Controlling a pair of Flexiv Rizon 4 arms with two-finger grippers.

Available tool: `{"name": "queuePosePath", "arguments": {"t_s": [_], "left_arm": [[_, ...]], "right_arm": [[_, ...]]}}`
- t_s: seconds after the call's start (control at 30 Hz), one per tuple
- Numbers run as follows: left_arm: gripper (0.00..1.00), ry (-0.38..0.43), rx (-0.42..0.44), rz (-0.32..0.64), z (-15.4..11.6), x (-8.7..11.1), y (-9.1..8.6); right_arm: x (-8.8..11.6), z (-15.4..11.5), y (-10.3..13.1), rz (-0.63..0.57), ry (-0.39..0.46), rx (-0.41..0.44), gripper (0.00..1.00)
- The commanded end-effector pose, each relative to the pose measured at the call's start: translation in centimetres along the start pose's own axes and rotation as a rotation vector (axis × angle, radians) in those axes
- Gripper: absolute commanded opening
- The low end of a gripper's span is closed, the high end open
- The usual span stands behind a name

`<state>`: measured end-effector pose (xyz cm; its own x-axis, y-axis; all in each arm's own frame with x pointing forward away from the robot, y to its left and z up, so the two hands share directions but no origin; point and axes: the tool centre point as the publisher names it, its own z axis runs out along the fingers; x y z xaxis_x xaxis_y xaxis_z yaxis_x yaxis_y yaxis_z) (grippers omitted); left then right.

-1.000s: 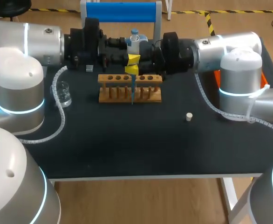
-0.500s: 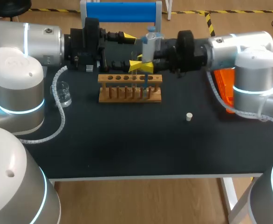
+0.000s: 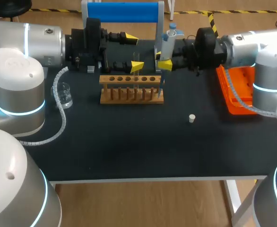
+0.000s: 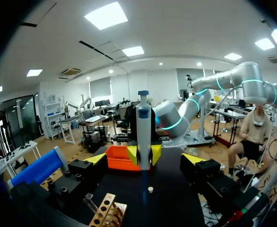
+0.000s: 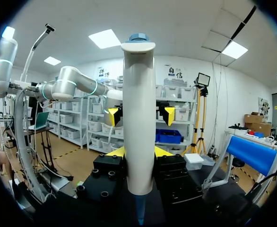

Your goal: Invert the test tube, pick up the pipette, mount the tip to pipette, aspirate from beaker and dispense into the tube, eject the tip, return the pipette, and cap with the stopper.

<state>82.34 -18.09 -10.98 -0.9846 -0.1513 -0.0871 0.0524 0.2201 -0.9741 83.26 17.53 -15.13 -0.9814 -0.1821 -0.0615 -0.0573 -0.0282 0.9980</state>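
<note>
Head view: right gripper (image 3: 163, 56) has carried pipette (image 3: 167, 43) rightward; past rack (image 3: 131, 90).

Right jaws grip the upright pipette (image 3: 167, 41) beside the rack (image 3: 129, 96).

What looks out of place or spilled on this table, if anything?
Nothing looks spilled or broken. The rack stands straight, the beaker is upright, and the right pincer holds the pipette upright. Only the small white stopper lies alone on the table, apart from the rest.

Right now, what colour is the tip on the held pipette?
Blue tip on the white plastic pipette; right wrist view shows it best.
</note>
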Motion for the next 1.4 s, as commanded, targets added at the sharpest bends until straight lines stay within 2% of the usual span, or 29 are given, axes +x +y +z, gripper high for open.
{"name": "queuePosePath", "arguments": {"t_s": [0.03, 0.43, 0.67, 0.9, 1.17, 1.4], "left_arm": [[1.0, -0.001, 0.0, 0.0, 0.0, 0.1, 0.0], [1.0, -0.001, 0.0, 0.0, 0.0, 0.1, 0.0], [1.0, -0.001, 0.0, 0.0, 0.0, 0.1, 0.0], [1.0, -0.001, 0.0, 0.0, 0.0, 0.1, 0.0], [1.0, -0.001, 0.0, 0.0, 0.0, 0.1, 0.0], [1.0, -0.001, 0.0, 0.0, 0.0, 0.1, 0.0]], "right_arm": [[0.0, -0.1, 0.1, 0.0, 0.001, 0.002, 0.0], [0.0, -0.6, 0.2, 0.005, 0.0, 0.0, 0.0], [0.5, -5.6, 1.1, 0.019, -0.001, -0.005, 0.0], [-0.3, -11.4, 2.0, 0.025, 0.037, 0.014, 0.0], [-1.1, -18.6, 2.9, 0.019, 0.016, 0.008, 0.0], [-1.6, -23.2, 3.8, -0.002, 0.015, 0.026, 0.0]]}}
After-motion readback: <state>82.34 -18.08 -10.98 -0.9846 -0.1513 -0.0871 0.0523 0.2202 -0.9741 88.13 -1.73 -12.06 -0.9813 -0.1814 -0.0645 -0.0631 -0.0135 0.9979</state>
